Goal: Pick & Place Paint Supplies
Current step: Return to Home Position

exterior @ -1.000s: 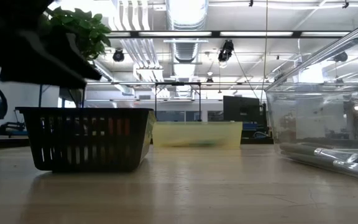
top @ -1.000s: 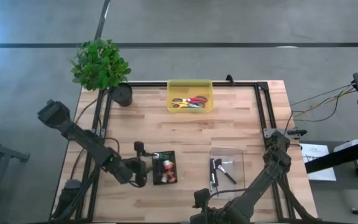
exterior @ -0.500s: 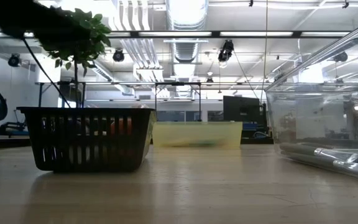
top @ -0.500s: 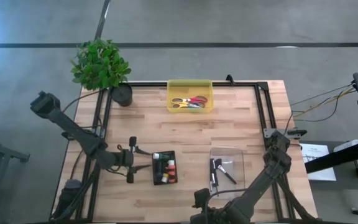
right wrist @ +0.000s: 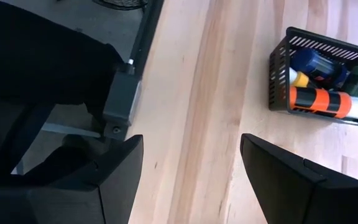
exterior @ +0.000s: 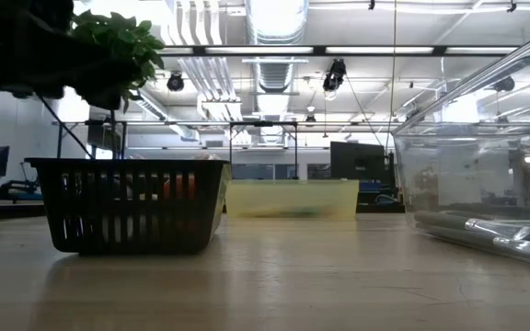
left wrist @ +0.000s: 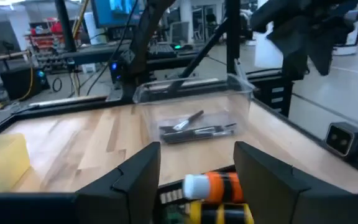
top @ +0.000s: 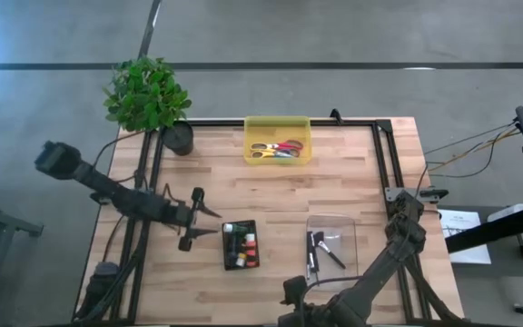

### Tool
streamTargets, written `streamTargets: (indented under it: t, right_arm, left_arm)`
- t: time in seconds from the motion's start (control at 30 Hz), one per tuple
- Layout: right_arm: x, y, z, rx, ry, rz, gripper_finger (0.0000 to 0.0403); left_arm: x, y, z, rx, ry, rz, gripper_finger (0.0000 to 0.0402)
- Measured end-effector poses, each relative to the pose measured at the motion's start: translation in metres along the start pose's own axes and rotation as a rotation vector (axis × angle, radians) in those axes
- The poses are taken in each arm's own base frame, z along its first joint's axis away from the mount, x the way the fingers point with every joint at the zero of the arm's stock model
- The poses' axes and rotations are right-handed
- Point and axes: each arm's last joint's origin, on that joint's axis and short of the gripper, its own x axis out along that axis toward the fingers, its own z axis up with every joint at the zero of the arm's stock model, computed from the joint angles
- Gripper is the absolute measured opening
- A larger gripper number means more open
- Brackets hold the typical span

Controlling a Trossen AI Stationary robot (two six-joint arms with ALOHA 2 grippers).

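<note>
Paint tubes [top: 241, 247]: in black bin [top: 226, 262], table's 7 o'clock; plain in high view, low view gives only a glimpse through mesh. Brushes [top: 317, 247]: clear bin [top: 334, 218], 5 o'clock. Left gripper [top: 214, 222]: released, at bin's 9 o'clock. Right gripper [right wrist: 191, 140]: released, at table's 6 o'clock edge.

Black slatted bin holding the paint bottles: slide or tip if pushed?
Likely slides: the black slatted plastic bin sits low and wide on the smooth wooden table. The orange paint bottle lies sideways inside, so contents may roll.
</note>
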Motion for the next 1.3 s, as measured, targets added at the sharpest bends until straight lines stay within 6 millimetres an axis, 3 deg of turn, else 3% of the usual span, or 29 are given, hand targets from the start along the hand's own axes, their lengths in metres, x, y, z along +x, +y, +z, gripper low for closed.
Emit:
streamTargets:
  t: [0.23,0.63,0.93,1.1,1.3]
  right_arm:
    - [-0.001,0.002,-0.001,0.015,-0.001,0.002,0.0267]
    - [-0.001,0.002,0.0,0.018,-0.014,-0.013,0.0267]
    - [-0.001,0.002,0.0,0.005,-0.021,-0.023,0.0267]
    - [-0.003,0.004,-0.001,-0.023,-0.042,-0.06,0.0267]
    - [-0.018,0.002,-0.004,-0.078,-0.084,-0.167,0.0267]
  left_arm:
    - [-0.011,0.027,-0.007,-0.008,0.016,-0.018,0.021]
    - [-0.039,0.029,-0.01,0.0,0.111,0.007,0.021]
    - [-0.063,0.031,-0.008,0.021,0.083,0.07,0.021]
    - [-0.071,0.033,0.004,0.059,0.011,0.081,0.021]
    - [-0.076,0.035,0.009,0.088,0.0,0.161,0.021]
